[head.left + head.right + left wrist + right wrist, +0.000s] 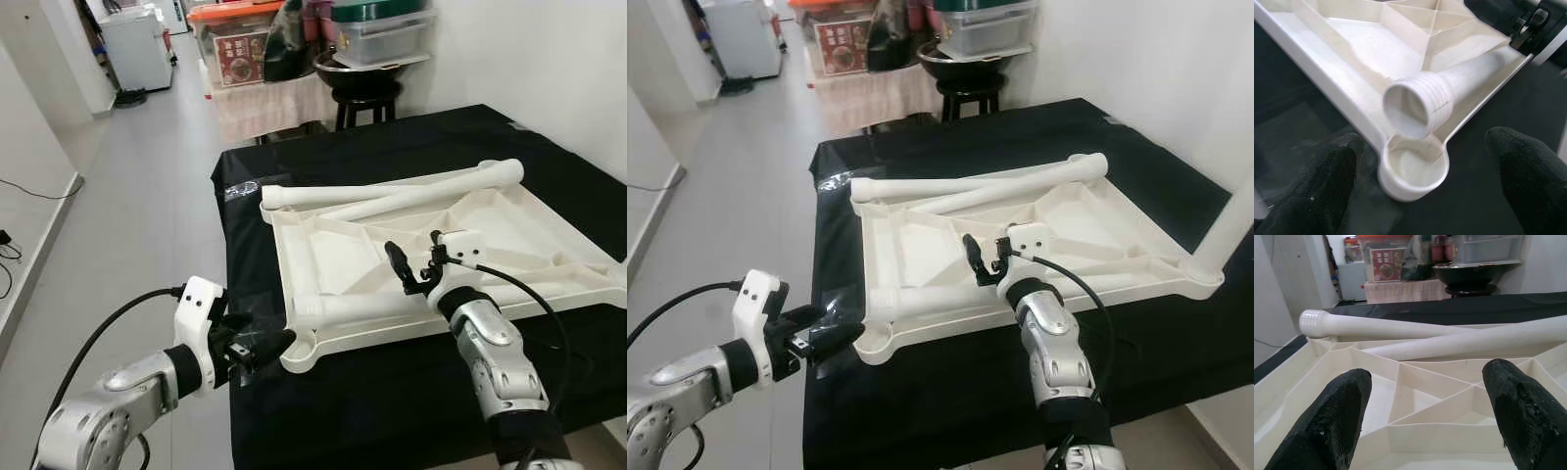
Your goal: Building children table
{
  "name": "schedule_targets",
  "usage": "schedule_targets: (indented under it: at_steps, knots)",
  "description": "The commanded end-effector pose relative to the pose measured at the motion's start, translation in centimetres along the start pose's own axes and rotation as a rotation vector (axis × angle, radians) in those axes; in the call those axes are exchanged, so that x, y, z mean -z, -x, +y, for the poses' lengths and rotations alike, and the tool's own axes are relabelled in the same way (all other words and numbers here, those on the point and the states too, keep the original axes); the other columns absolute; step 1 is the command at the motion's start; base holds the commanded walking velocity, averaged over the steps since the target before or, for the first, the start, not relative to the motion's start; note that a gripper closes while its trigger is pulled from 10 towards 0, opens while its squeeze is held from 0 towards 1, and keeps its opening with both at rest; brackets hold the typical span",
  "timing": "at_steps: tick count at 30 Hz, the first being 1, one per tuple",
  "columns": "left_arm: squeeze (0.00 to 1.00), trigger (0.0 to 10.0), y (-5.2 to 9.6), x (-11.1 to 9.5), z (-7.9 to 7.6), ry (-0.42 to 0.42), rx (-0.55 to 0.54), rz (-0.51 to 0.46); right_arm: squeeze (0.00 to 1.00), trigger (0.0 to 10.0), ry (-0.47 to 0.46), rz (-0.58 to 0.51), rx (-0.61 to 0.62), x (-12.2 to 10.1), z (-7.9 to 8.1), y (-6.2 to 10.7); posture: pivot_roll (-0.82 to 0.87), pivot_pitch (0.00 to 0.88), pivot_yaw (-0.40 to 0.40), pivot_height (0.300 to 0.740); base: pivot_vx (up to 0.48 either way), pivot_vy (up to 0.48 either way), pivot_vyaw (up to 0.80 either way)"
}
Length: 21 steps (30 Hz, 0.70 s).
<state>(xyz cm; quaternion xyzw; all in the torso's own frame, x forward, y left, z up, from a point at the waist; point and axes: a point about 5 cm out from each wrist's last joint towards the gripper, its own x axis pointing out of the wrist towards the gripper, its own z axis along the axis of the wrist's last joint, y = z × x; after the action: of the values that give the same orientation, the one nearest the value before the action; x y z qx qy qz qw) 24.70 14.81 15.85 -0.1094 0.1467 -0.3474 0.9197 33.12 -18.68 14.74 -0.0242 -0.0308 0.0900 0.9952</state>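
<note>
A: Report the item nearest the camera.

B: The left hand, at the near-left corner of the tabletop panel. Its fingers are spread wide, one on each side of the round corner socket, not closed on anything.

A: Position of the panel?

B: It lies upside down, ribbed underside up, on the counter, which carries a black cover. Its long axis runs left to right across the counter, angled slightly away on the right.

A: Orientation of the legs?

B: Three white legs lie on the panel. The near leg lies along the near edge, threaded end pointing left, just beside the corner socket. Two far legs lie along the far edge, long axes roughly left to right; the threaded end of one points left at the far-left corner. A fourth leg stands upright at the near-right corner.

A: Right hand status?

B: The right hand is above the middle of the panel, fingers wide apart and holding nothing, pointing toward the two far legs.
</note>
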Motion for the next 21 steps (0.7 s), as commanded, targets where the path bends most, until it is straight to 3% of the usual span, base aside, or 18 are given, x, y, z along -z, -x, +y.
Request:
schedule_targets:
  at_steps: [1, 2, 3, 7, 8, 13, 21]
  knots:
    - [0.96, 10.0, 0.3, 0.3, 0.7, 0.03, -0.028, 0.012, 0.0, 10.0, 0.012, -0.002, -0.011, 0.1, 0.4, -0.2, -0.03, 0.0, 0.062, 0.74, 0.0, 0.0, 0.0]
    - [0.57, 10.0, 0.0, 0.1, 1.0, 0.052, -0.031, 0.001, 0.0, 10.0, 0.013, -0.002, -0.01, 0.1, 0.4, -0.2, -0.03, 0.0, 0.062, 0.74, 0.0, 0.0, 0.0]
    - [0.0, 10.0, -0.5, -0.1, 1.2, 0.099, 0.006, -0.008, 0.0, 10.0, 0.014, -0.003, -0.01, 0.1, 0.4, -0.2, -0.04, 0.0, 0.061, 0.74, 0.0, 0.0, 0.0]
    - [0.0, 10.0, -0.8, -0.2, 1.2, 0.127, 0.037, -0.012, 0.0, 10.0, 0.014, -0.003, -0.01, 0.0, 0.5, -0.3, -0.04, 0.0, 0.061, 0.74, 0.0, 0.0, 0.0]
    - [0.0, 10.0, -1.5, 0.1, 0.9, 0.148, 0.078, 0.024, 0.0, 10.0, 0.015, -0.006, -0.009, 0.0, 0.5, -0.3, -0.04, 0.0, 0.064, 0.74, 0.0, 0.0, 0.0]
    - [0.0, 10.0, -1.9, 0.7, 0.8, 0.193, 0.113, 0.069, 0.0, 10.0, 0.014, -0.011, -0.004, -0.2, 0.5, -0.3, -0.05, 0.0, 0.069, 0.74, 0.0, 0.0, 0.0]
    - [0.0, 10.0, -2.7, 0.1, 0.5, 0.255, 0.205, 0.073, 0.0, 10.0, 0.007, -0.02, -0.002, -0.3, 0.7, -0.3, -0.05, 0.0, 0.071, 0.74, 0.0, 0.0, 0.0]
